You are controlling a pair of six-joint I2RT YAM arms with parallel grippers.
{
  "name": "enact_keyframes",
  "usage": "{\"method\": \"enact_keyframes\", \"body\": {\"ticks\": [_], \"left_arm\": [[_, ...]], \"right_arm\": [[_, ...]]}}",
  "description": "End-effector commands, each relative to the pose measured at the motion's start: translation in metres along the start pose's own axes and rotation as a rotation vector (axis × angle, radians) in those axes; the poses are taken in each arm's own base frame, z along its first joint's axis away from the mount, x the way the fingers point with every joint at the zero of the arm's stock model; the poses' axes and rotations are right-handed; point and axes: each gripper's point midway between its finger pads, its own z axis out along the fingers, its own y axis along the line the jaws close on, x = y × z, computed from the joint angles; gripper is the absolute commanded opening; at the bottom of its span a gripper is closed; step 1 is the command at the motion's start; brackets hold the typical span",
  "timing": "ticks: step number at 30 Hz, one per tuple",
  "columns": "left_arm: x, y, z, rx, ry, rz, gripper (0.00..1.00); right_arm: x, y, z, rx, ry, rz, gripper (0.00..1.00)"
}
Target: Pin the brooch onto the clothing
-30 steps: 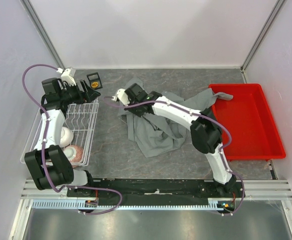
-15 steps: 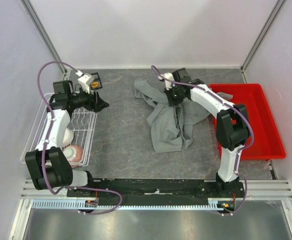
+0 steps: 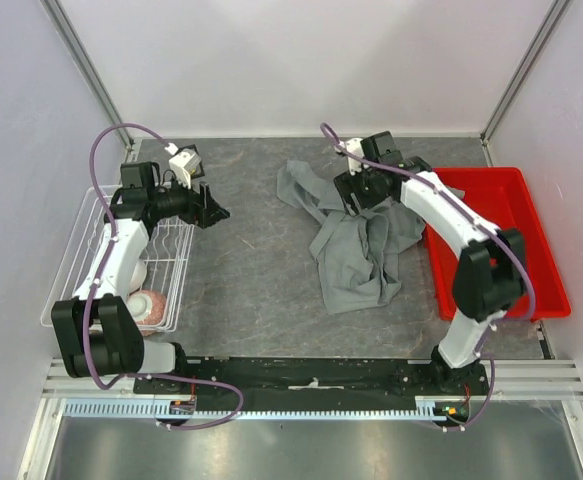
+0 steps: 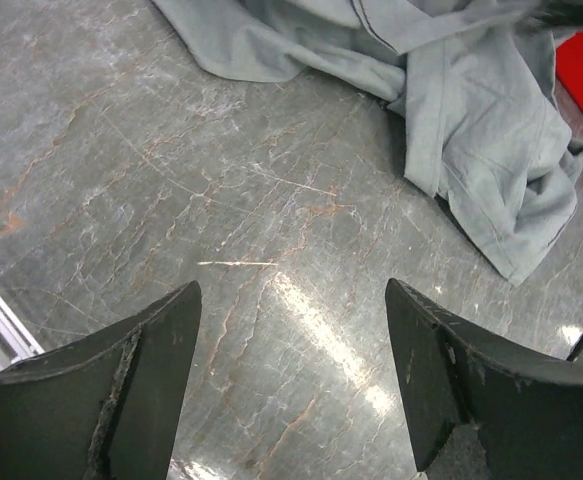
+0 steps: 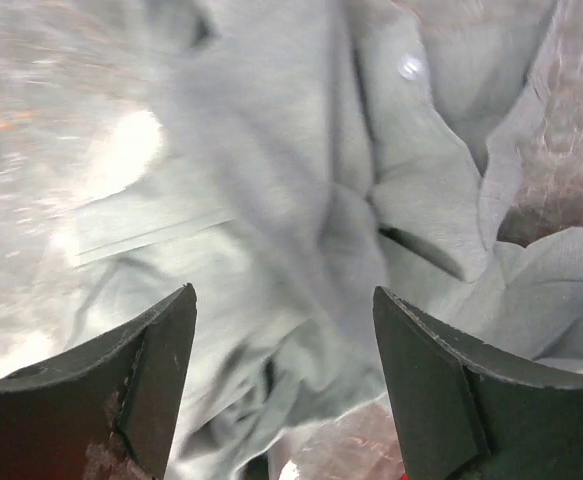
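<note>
The table [image 3: 251, 290] lies bare under the left gripper [image 4: 291, 285], whose fingers stand wide apart around nothing. The crumpled shirt [image 3: 356, 255] sits directly beneath the right gripper [image 5: 283, 290], likewise spread and empty, with the red tray [image 3: 516, 240] close beside it and the basket [image 3: 81, 250] behind the left gripper. A pale button [image 5: 409, 67] shows just ahead of the right gripper; the brooch shows partly in the small black tray behind the left gripper.

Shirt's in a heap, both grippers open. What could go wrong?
1. The shirt lies crumpled, with no flat panel showing; pinning may catch several layers.
2. The brooch shows only partly in the small black tray behind the left gripper, and the left gripper and right gripper are empty, so it may be lost in the folds.
</note>
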Motion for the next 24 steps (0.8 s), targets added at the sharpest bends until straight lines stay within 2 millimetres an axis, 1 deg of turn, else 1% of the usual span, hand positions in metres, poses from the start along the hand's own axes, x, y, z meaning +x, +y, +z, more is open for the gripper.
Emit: {"method": "enact_keyframes", "body": {"ticks": [1,2,4,5,9,10,11,12,14,15,16,17,19,20,22,23,24], "left_arm": [[-0.018,0.01,-0.006,-0.079,-0.078,-0.121,0.82],[-0.019,0.01,-0.007,-0.085,-0.084,-0.127,0.82],[-0.021,0.01,-0.01,-0.096,-0.098,-0.138,0.82],[-0.021,0.009,-0.01,-0.097,-0.098,-0.145,0.82],[-0.021,0.01,-0.014,-0.122,-0.103,-0.152,0.83],[-0.022,0.008,-0.017,-0.13,-0.111,-0.18,0.83],[-0.021,0.007,-0.018,-0.133,-0.111,-0.183,0.83],[-0.02,0.007,-0.019,-0.138,-0.11,-0.191,0.83],[-0.019,0.003,-0.023,-0.149,-0.113,-0.189,0.83],[-0.016,0.003,-0.024,-0.153,-0.108,-0.192,0.83],[-0.017,0.002,-0.026,-0.161,-0.111,-0.187,0.83],[-0.015,0.0,-0.029,-0.167,-0.11,-0.186,0.83],[-0.012,-0.002,-0.031,-0.174,-0.108,-0.183,0.83],[-0.012,-0.004,-0.034,-0.177,-0.114,-0.177,0.84],[-0.008,-0.005,-0.034,-0.178,-0.108,-0.178,0.84],[-0.007,-0.005,-0.034,-0.177,-0.108,-0.178,0.84],[-0.006,-0.005,-0.033,-0.178,-0.106,-0.184,0.84]], "right_arm": [[-0.013,0.057,-0.06,0.01,-0.12,-0.085,0.8],[0.001,0.087,-0.054,-0.021,-0.105,-0.152,0.85],[0.012,0.107,-0.057,-0.04,-0.112,-0.234,0.86],[0.028,0.123,-0.05,-0.067,-0.077,-0.271,0.85],[0.062,0.157,-0.034,-0.183,0.021,-0.276,0.81],[0.067,0.162,-0.029,-0.191,0.033,-0.262,0.81],[0.077,0.17,-0.022,-0.202,0.047,-0.275,0.81],[0.082,0.173,-0.018,-0.202,0.059,-0.275,0.81],[0.098,0.178,-0.002,-0.179,0.093,-0.257,0.81],[0.104,0.175,0.004,-0.151,0.109,-0.25,0.81],[0.112,0.167,0.015,-0.096,0.139,-0.256,0.82],[0.116,0.165,0.021,-0.064,0.149,-0.214,0.82],[0.129,0.157,0.035,-0.019,0.196,-0.213,0.81],[0.132,0.157,0.041,-0.018,0.204,-0.21,0.81],[0.144,0.162,0.051,-0.047,0.242,-0.224,0.73],[0.145,0.166,0.054,-0.066,0.25,-0.222,0.66],[0.146,0.169,0.056,-0.086,0.26,-0.234,0.52]]}}
